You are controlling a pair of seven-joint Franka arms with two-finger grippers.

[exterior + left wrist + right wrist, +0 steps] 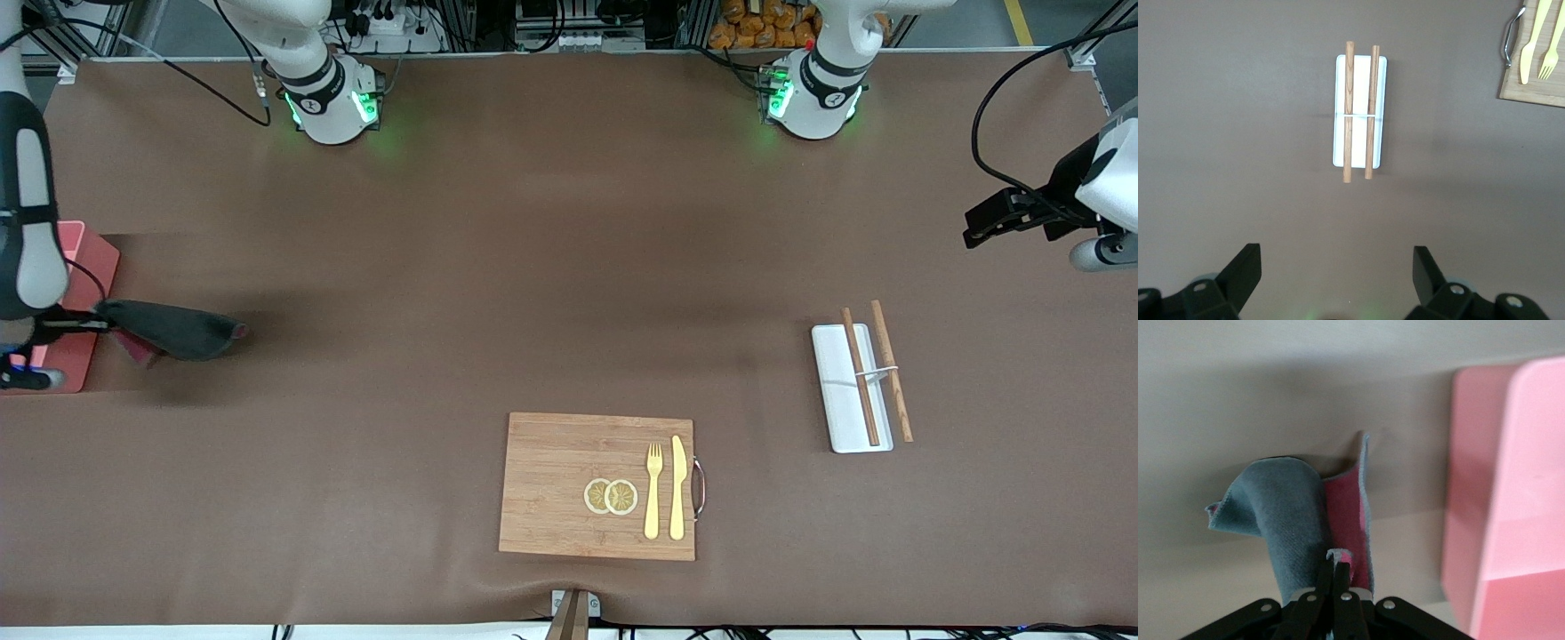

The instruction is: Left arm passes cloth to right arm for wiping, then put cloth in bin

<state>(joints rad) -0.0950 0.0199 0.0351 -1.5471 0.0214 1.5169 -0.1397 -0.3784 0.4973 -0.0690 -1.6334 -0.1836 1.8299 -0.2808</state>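
My right gripper [100,325] is shut on the cloth [173,331], a charcoal-grey piece with a dark red side. It holds the cloth above the table, just beside the pink bin [93,258] at the right arm's end. In the right wrist view the shut fingers [1338,570] pinch the cloth's edge, the cloth [1285,513] hangs below them, and the bin [1511,487] stands alongside. My left gripper [978,231] is open and empty, held high at the left arm's end. It also shows open in the left wrist view [1338,257].
A wooden board [551,480] lies near the front camera with a yellow fork [653,489], a knife [677,484] and two lemon slices [611,496]. A white tray [840,391] with two wooden chopsticks [860,373] lies toward the left arm's end, seen also in the left wrist view [1360,93].
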